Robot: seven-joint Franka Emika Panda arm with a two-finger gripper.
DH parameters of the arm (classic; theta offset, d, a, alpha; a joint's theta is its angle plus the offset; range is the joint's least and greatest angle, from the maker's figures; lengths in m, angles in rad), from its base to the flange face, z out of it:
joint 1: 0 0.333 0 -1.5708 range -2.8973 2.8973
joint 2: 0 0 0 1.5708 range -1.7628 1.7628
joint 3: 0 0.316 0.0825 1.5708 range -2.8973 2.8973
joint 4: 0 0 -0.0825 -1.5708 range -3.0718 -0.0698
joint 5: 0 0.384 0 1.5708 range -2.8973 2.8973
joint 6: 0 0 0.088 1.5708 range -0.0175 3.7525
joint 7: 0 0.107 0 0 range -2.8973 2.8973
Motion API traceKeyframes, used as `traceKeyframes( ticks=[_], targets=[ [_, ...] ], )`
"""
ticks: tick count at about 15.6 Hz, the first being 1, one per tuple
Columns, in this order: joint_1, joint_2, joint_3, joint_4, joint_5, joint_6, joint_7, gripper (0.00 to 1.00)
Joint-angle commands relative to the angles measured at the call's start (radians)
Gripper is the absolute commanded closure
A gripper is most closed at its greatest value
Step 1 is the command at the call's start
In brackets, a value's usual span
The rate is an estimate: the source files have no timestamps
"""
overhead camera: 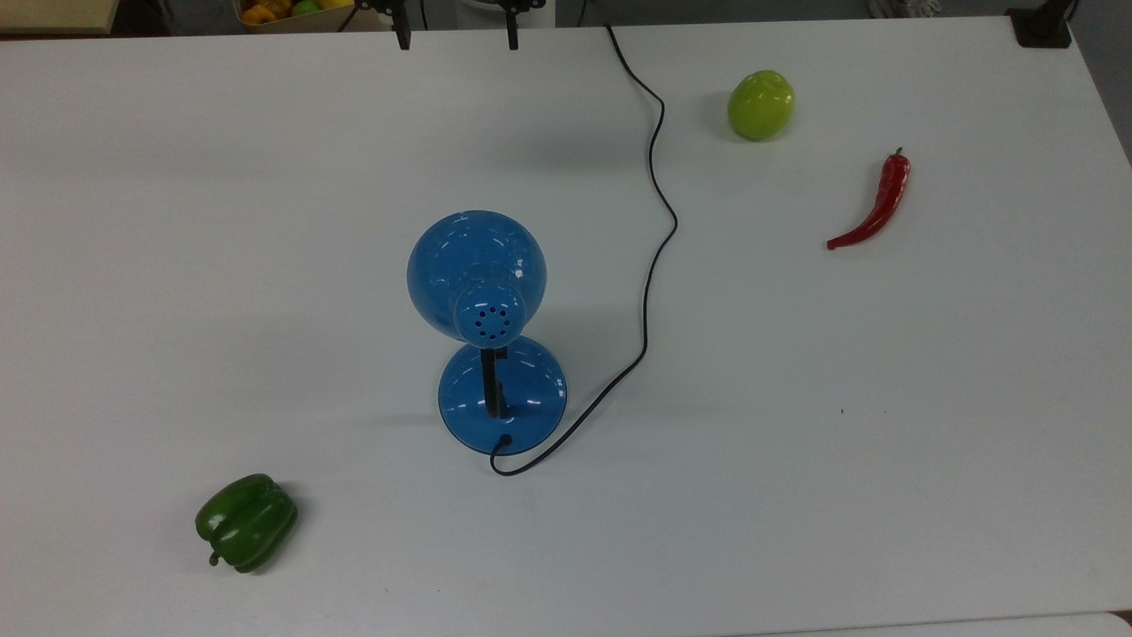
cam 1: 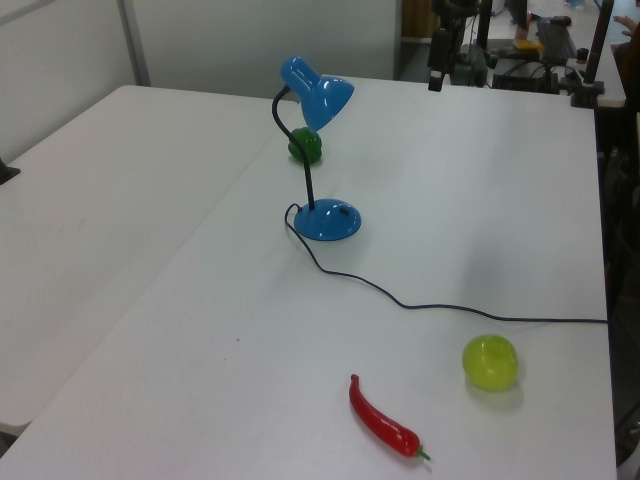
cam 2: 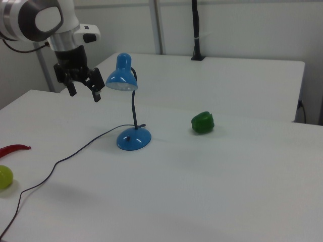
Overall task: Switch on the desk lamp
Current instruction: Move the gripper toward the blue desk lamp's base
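The desk lamp stands mid-table, with a glossy blue domed shade (overhead camera: 476,270) with vent holes, a black neck and a round blue base (overhead camera: 502,394). I also see the shade (cam 2: 121,78) above the base (cam 2: 133,138) in the right view, and the lamp (cam 1: 318,95) in the left view. No glow shows under the shade. Its thin black cord (overhead camera: 659,177) snakes to the table's far edge. My gripper (overhead camera: 457,37) hangs open and empty beyond the lamp at the top view's upper edge. In the right view the gripper (cam 2: 84,92) is level with the shade, to its left, apart from it.
A green bell pepper (overhead camera: 246,522) lies at the top view's lower left. A yellow-green round fruit (overhead camera: 761,104) and a red chili (overhead camera: 875,208) lie at the upper right. The cord (cam 2: 60,161) crosses the table between the lamp and the fruit.
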Motion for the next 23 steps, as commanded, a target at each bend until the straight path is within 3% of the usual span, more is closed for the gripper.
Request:
traceKeyframes(
  ticks=[1,14,17,21,23],
  targets=[
    [0.025,-0.013,-0.021,-0.021,-0.014,0.028,0.005,0.00],
    [0.023,-0.018,-0.021,-0.040,-0.014,0.023,0.003,0.00],
    [0.023,-0.016,-0.021,-0.040,-0.014,0.026,0.000,0.25],
    [0.023,-0.013,-0.021,-0.043,-0.010,0.026,-0.031,0.81],
    [0.023,-0.013,-0.021,-0.044,-0.010,0.028,-0.031,1.00]
  ],
)
